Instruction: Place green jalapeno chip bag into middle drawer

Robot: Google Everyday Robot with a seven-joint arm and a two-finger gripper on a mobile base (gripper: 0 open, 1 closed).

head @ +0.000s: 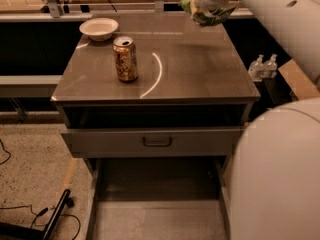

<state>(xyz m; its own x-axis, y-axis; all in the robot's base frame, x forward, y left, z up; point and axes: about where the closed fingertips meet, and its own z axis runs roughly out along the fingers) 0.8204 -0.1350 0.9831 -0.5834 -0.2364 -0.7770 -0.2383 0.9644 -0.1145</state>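
Note:
The green jalapeno chip bag (pixel 210 17) hangs at the top right, lifted off the back right corner of the cabinet top (pixel 200 69). My gripper (pixel 202 6) is shut on it, mostly covered by my white arm (pixel 265 9). The middle drawer (pixel 160 209) stands pulled out at the bottom of the view, its flat grey floor showing between two side walls, well below and in front of the bag.
A gold soda can (pixel 125 59) and a white bowl (pixel 98 28) stand on the left of the cabinet top. A shut drawer front with a dark loop handle (pixel 157 141) sits above the open drawer. Small bottles (pixel 263 66) stand right. My arm's bulk (pixel 280 184) blocks the lower right.

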